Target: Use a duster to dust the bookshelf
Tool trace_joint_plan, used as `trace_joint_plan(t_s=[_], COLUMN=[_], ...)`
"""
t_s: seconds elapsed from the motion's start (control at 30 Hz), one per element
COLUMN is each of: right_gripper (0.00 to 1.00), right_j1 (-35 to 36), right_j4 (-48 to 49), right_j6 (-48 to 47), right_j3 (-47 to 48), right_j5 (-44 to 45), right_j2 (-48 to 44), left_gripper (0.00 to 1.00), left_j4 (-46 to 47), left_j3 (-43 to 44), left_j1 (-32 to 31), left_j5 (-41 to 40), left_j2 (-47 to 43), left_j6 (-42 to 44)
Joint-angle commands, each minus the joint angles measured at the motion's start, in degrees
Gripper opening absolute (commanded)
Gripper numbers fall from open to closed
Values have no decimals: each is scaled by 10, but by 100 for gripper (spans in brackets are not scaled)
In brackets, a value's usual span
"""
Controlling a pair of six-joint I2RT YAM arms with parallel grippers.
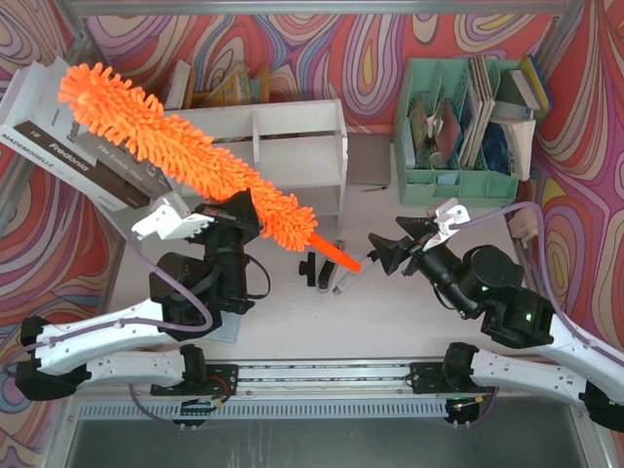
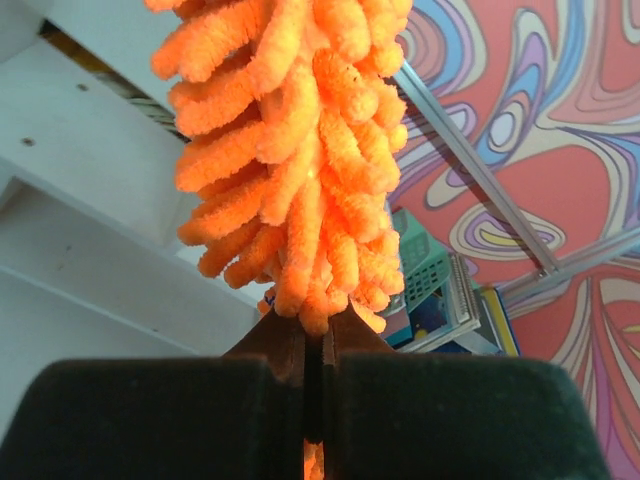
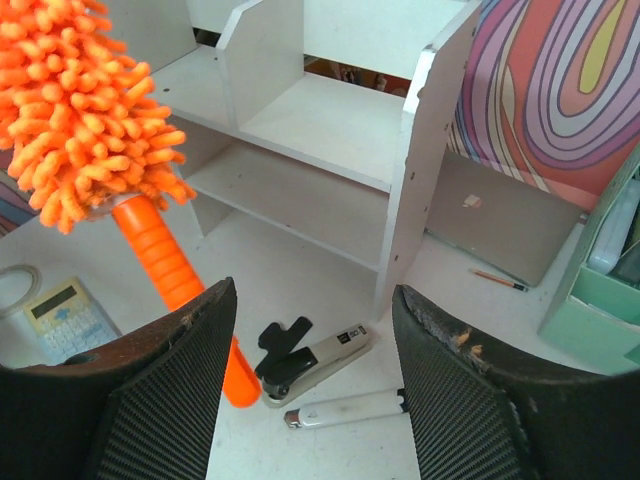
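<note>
The orange fluffy duster (image 1: 166, 132) slants from the far left corner down to its thin handle (image 1: 336, 255). My left gripper (image 1: 246, 216) is shut on it near the handle end; in the left wrist view the fluff (image 2: 300, 150) rises straight out of the shut gripper (image 2: 318, 320). The white bookshelf (image 1: 292, 146) stands behind and partly under the duster, and also shows as the bookshelf (image 3: 320, 130). My right gripper (image 1: 372, 251) is open just right of the handle tip. In the right wrist view the handle (image 3: 160, 255) passes beside the left finger of the open right gripper (image 3: 312, 295), not between the jaws.
A stapler (image 3: 315, 360) and a white marker pen (image 3: 345, 408) lie on the table below the right gripper. A calculator (image 3: 65, 318) lies left of them. A mint-green file organiser (image 1: 458, 127) stands at the back right, and large books (image 1: 58, 136) lean at the back left.
</note>
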Motion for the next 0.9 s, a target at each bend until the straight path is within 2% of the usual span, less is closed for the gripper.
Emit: trace_joint_plan(t_s=[0.0,0.17,0.23,0.27,0.3,0.37,0.4,0.43,0.53,0.7,0.87], right_gripper=[61,61,61,61,61,62,62,62,62,62,62], right_j1=[-1,-1,0,-1,0,-1,-1,0,-1,0,0], right_j4=[22,20,20,20,19,16,15,15,14,13,12], right_j6=[11,14,15,15,15,16,16,16,18,23,25], right_j3=[10,11,11,11,13,17,18,19,21,20,18], right_j5=[27,29,28,28,27,26,26,26,26,28,32], right_j2=[3,22,30,34,39,46,48,50,55,57,63], left_gripper=[0,0,0,0,0,0,0,0,0,0,0], left_j4=[9,-89,-160,-234,-357,-658,-728,-761,-768,-696,-685], left_j3=[-30,-48,-47,-40,-21,25,37,41,23,-40,-91], left_j1=[-4,-5,-5,-5,-5,-5,-5,-5,-4,-4,-5], left_j5=[-59,-114,-143,-161,-179,-195,-204,-212,-214,-203,-186], left_j2=[-38,-78,-92,-101,-109,-119,-120,-122,-142,-182,-215], left_j6=[-26,-119,-182,-242,-345,-614,-684,-697,-706,-656,-667])
